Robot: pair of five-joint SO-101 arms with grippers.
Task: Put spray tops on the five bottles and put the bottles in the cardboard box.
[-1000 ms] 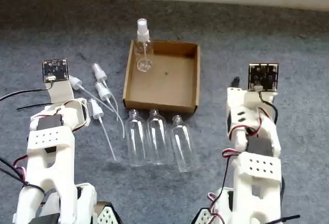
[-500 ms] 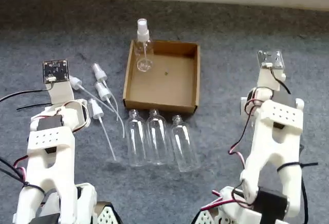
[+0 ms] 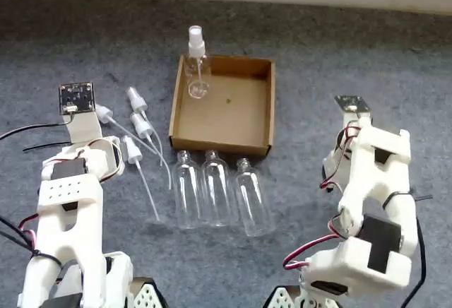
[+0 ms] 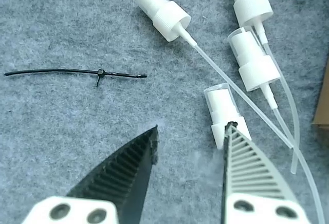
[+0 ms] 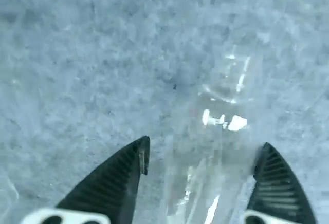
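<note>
A cardboard box (image 3: 224, 107) sits open at the middle of the carpet. A clear bottle with a white spray top (image 3: 197, 68) stands in its far left corner. Three capless clear bottles (image 3: 215, 186) lie side by side in front of the box. Several loose spray tops (image 3: 138, 128) with long tubes lie left of the box. My left gripper (image 4: 189, 131) is open, low over the carpet, one finger (image 4: 230, 131) close to the nearest spray top (image 4: 223, 112). My right gripper (image 5: 204, 149) is open, with a blurred clear bottle (image 5: 218, 126) lying between its fingers.
A black zip tie (image 4: 77, 72) lies on the carpet beyond the left gripper. The box's edge (image 4: 324, 98) is beside the spray tops. The left arm (image 3: 70, 188) stands left of the bottles and the right arm (image 3: 371, 181) stands right of them. Grey carpet covers everything.
The right arm has reared up and swung its wrist over and down, ending lower and tilted toward the bottles. The left arm, box, bottles and spray tops have not moved.
</note>
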